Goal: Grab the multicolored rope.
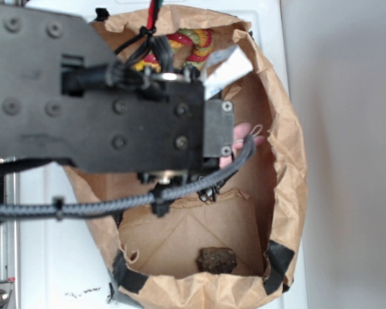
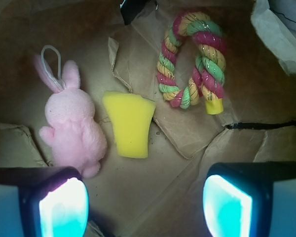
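Observation:
The multicolored rope (image 2: 193,60), twisted from red, yellow and light green strands, lies bent into a U on the brown paper floor at the upper right of the wrist view. In the exterior view only a bit of the rope (image 1: 194,44) shows at the bag's top, behind the arm. My gripper (image 2: 145,207) is open at the bottom of the wrist view, its two glowing cyan pads (image 2: 64,210) wide apart with bare paper between them. The rope lies well ahead of the fingertips and to the right, untouched.
A pink plush bunny (image 2: 71,123) lies at the left and a yellow sponge wedge (image 2: 129,124) in the middle. All sit inside a brown paper bag (image 1: 289,148) with raised walls. A dark lump (image 1: 216,260) rests near the bag's lower edge. The black arm and cable (image 1: 116,205) hang over the bag.

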Available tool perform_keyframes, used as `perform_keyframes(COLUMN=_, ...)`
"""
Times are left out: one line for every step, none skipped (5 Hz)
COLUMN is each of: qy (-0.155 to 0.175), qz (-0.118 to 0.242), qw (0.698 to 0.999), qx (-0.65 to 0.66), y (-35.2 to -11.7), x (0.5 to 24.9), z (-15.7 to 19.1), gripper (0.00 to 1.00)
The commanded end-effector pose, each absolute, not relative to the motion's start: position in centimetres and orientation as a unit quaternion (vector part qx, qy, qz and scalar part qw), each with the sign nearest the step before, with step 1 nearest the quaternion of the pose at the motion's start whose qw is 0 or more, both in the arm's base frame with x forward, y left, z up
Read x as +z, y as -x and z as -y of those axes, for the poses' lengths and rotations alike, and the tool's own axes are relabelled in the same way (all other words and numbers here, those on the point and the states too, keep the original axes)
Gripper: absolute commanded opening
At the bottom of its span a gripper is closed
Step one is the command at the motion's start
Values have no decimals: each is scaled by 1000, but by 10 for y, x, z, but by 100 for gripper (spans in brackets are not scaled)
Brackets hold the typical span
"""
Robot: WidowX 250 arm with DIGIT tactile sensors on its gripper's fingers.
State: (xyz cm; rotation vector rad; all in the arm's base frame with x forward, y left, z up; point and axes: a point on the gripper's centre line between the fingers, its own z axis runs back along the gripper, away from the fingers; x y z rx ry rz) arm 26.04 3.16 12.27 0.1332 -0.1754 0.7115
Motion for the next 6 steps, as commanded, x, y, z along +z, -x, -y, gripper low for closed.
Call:
perform_keyframes(qy=-69, qz=111, qw=913, qx=386, y=-279, x=117, z=-66, gripper=100)
perform_keyframes(qy=-86, qz=106, qw=903, qx=407, y=-287, x=99, z=-90, gripper=100)
perform_keyframes(qy=-96, qz=103, qw=896, qx=422, y=-281, x=91, z=-109, gripper=100)
perform_keyframes(qy=-80, qz=118, qw=893, qx=427, y=-267, x=95, z=-121, gripper=100)
perform_keyframes(qy=-41, qz=128, qw=894, qx=426, y=-258, x=90, z=-130, gripper=100)
perform_keyframes(qy=-6, qz=134, qw=896, qx=423, y=-256, x=79, z=-132, gripper=100)
